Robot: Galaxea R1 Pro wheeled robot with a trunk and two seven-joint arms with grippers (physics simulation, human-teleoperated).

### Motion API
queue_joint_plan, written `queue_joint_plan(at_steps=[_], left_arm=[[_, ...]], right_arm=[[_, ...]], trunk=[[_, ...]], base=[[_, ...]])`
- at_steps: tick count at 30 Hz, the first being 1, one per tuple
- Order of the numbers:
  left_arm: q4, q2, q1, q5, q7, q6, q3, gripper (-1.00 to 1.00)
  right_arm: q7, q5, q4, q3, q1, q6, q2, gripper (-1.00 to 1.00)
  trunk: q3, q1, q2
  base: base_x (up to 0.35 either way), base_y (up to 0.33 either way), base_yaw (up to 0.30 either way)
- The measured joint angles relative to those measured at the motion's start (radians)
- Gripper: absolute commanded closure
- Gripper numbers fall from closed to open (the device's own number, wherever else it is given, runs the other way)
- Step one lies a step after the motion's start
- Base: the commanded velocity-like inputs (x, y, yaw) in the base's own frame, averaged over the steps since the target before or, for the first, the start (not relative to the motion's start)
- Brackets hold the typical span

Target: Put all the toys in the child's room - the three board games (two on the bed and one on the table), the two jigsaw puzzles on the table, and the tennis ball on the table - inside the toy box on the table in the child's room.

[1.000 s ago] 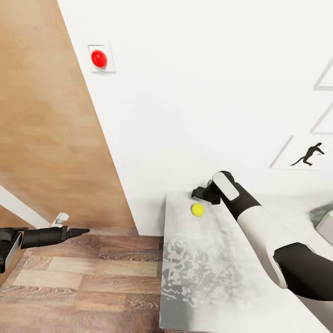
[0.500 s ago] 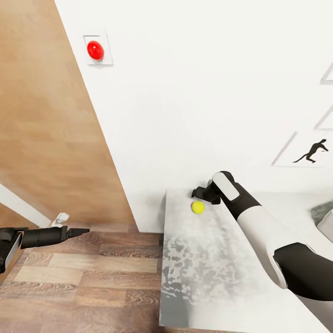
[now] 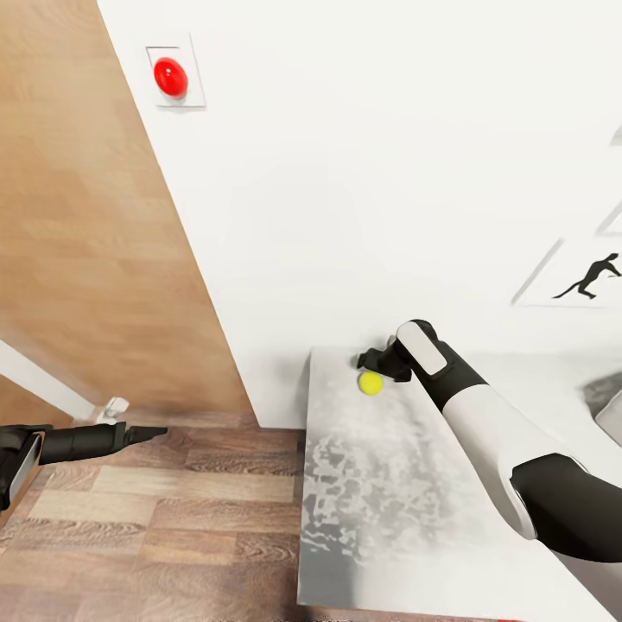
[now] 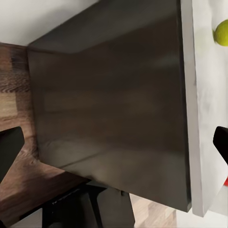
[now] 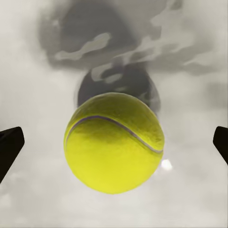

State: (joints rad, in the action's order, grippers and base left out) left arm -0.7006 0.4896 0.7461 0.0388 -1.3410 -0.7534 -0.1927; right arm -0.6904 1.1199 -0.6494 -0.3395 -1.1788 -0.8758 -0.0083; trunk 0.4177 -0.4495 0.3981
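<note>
A yellow-green ball (image 3: 371, 383) sits on the grey table (image 3: 389, 510) near its far left corner, just right of centre in the head view. The right gripper (image 3: 373, 360) hovers directly over it, jaws spread wide with the ball (image 5: 114, 143) between them, not gripped. The left gripper (image 3: 149, 432) reaches over the wood floor (image 3: 155, 527) at lower left; it is open and empty. A wooden door (image 3: 86, 242) fills the upper left.
</note>
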Motion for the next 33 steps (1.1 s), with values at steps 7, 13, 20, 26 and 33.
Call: queue_joint_plan(at_steps=[7,13,20,26,33], left_arm=[[0.0,0.0,0.0,0.0,0.0,0.0,0.0,-1.0],[0.0,0.0,0.0,0.0,0.0,0.0,0.0,-1.0],[0.0,0.0,0.0,0.0,0.0,0.0,0.0,-1.0],[0.0,0.0,0.0,0.0,0.0,0.0,0.0,-1.0],[0.0,0.0,0.0,0.0,0.0,0.0,0.0,-1.0]], right_arm=[[0.074,-0.001,0.001,-0.001,0.0,0.001,0.0,-1.0],[0.095,-0.002,0.0,-0.002,0.0,0.016,-0.001,-1.0],[0.098,-0.003,-0.001,-0.001,0.0,0.027,-0.002,-1.0],[0.099,-0.027,0.0,-0.002,0.0,0.028,-0.002,-1.0],[0.103,-0.084,0.002,0.0,0.0,0.028,-0.002,-1.0]], trunk=[[0.011,0.0,0.0],[0.019,0.0,0.0],[0.021,0.0,0.0],[0.021,0.0,0.0],[0.021,0.0,0.0]], base=[[0.0,0.0,0.0],[0.0,0.0,0.0],[0.0,0.0,0.0],[0.0,0.0,0.0],[0.0,0.0,0.0]])
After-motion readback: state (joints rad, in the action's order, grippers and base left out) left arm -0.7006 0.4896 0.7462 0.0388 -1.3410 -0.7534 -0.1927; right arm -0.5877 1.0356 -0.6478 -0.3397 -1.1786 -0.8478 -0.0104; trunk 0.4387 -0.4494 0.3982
